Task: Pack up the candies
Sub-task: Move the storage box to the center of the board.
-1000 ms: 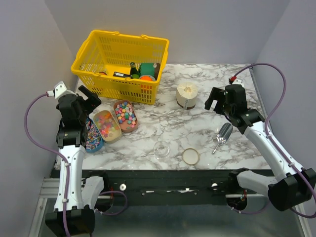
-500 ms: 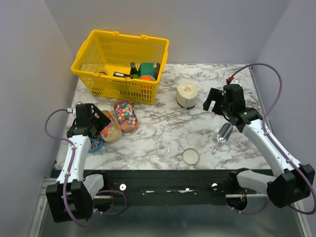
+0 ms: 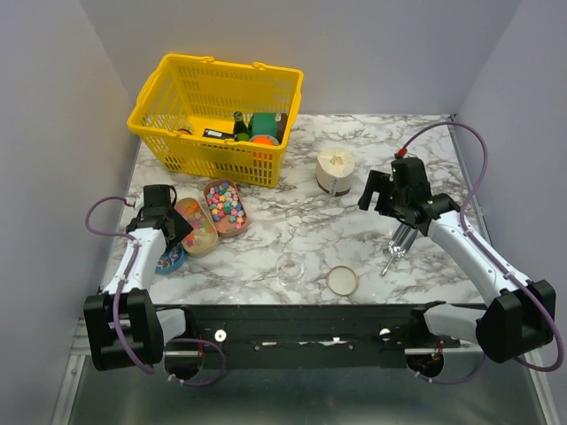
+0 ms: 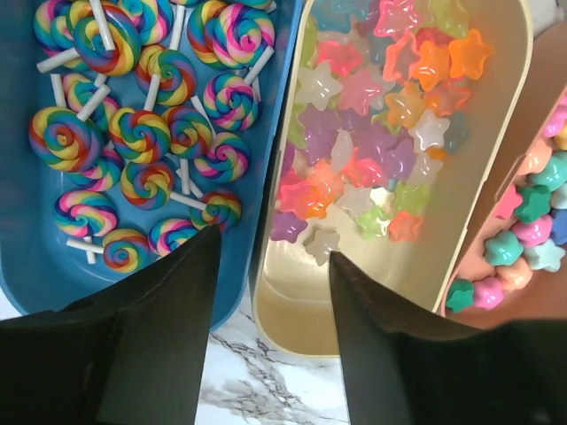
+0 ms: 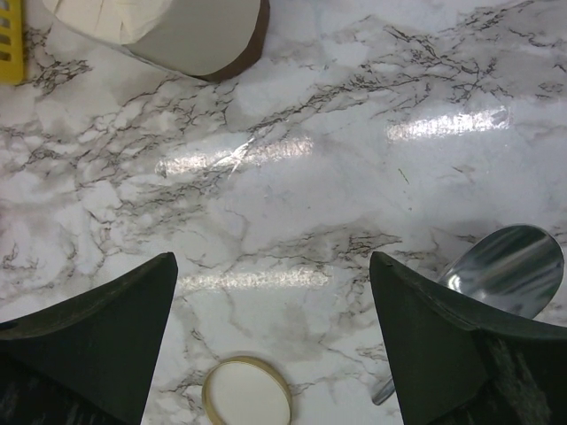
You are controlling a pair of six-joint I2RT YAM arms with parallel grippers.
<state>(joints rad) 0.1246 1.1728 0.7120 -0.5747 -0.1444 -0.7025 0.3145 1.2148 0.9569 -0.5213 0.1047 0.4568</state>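
The candies fill three oval trays at the table's left: swirl lollipops (image 4: 142, 133) in a blue tray (image 4: 35, 283), star sweets (image 4: 372, 133) in a cream tray (image 4: 292, 319), and star beads (image 4: 523, 239) in a brown tray (image 3: 226, 208). My left gripper (image 4: 270, 257) is open and empty. It hangs low over the near ends of the blue and cream trays, one finger over each; it also shows in the top view (image 3: 177, 226). My right gripper (image 5: 273, 266) is open and empty over bare marble, right of centre in the top view (image 3: 370, 197).
A yellow basket (image 3: 217, 115) of goods stands at the back left. A paper-wrapped round cup (image 3: 335, 170) sits mid-table. A small glass jar (image 3: 290, 267), its round lid (image 5: 246, 390) and a metal scoop (image 5: 505, 270) lie near the front edge.
My left arm has dropped and pulled toward the near side, bringing its gripper low over the trays. My right gripper has shifted slightly left and down.
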